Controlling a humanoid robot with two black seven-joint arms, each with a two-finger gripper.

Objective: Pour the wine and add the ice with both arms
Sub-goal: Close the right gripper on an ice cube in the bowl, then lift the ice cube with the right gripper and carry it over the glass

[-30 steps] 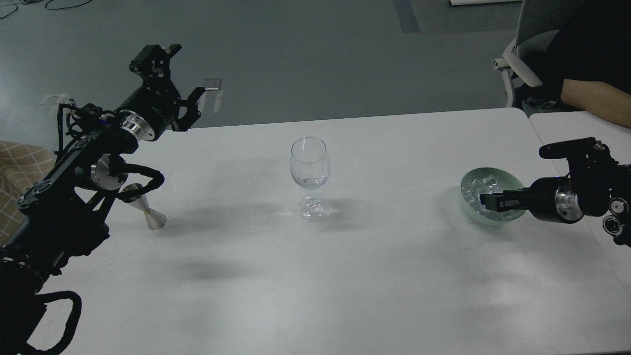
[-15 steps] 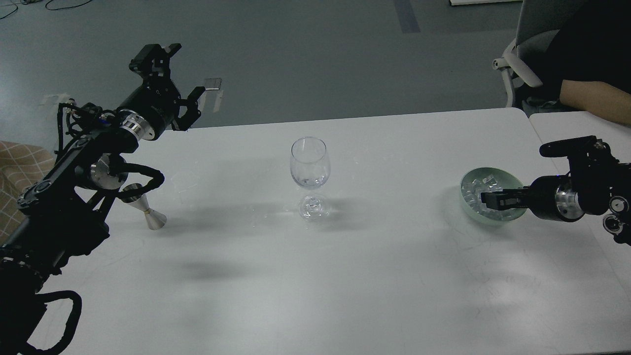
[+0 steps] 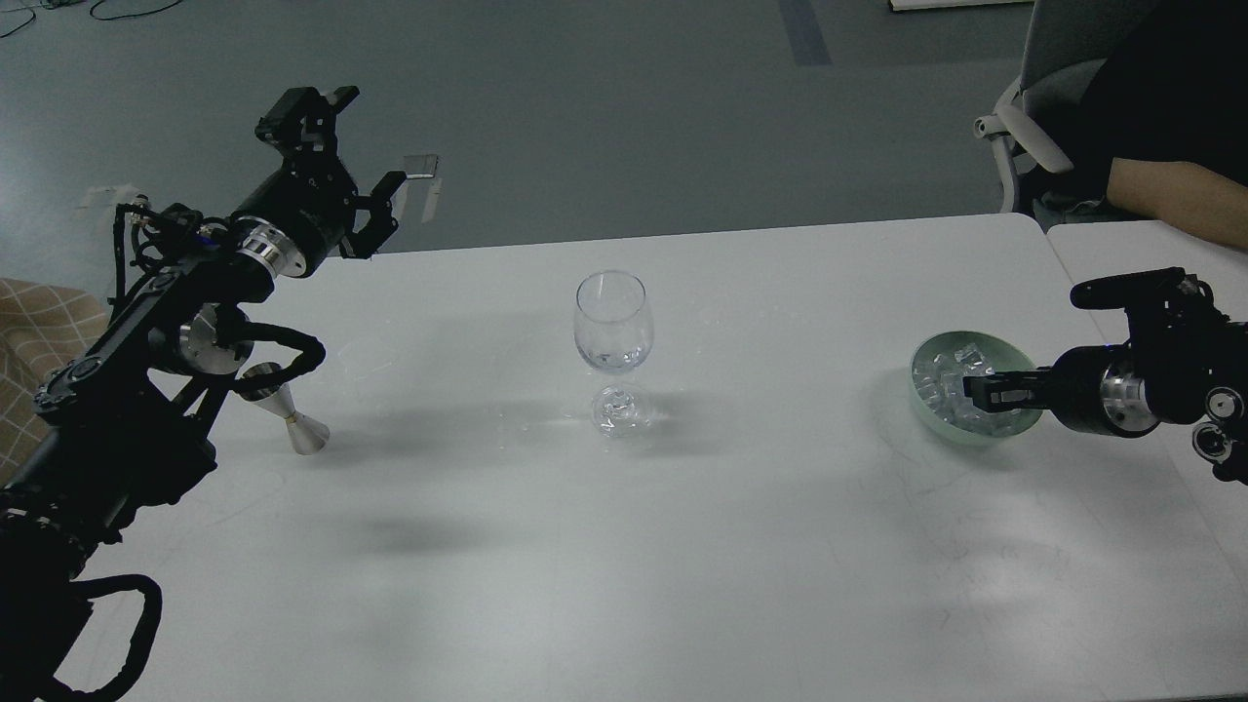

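Near the right edge of the white table [image 3: 682, 546] sits a pale green bowl [image 3: 926, 402], round and shallow, heaped with ice [image 3: 944, 382]: small clear cubes, glassy and bright where the light catches them, piled loosely against the bowl's far wall. The right gripper [image 3: 985, 388] reaches in from the right edge, slanting steeply down over the near side of the bowl with its tip at the cubes. It shows as one dark narrow bar, so I cannot tell whether its fingers are parted or whether they hold a cube.

Toward the middle of the table, somewhat nearer the far edge, stands a clear stemmed glass [image 3: 611, 327], upright on its round foot. Colourless wine at the bottom of its bulb would be hard to tell from the glass itself, so I cannot tell whether there is any in it.

By the left edge a small metal measuring cup [image 3: 292, 423], shaped like two cones joined at the waist, stands tilted, partly hidden behind the left arm. The left gripper [image 3: 356, 146] is raised beyond the far left corner, its fingers spread wide and holding nothing.
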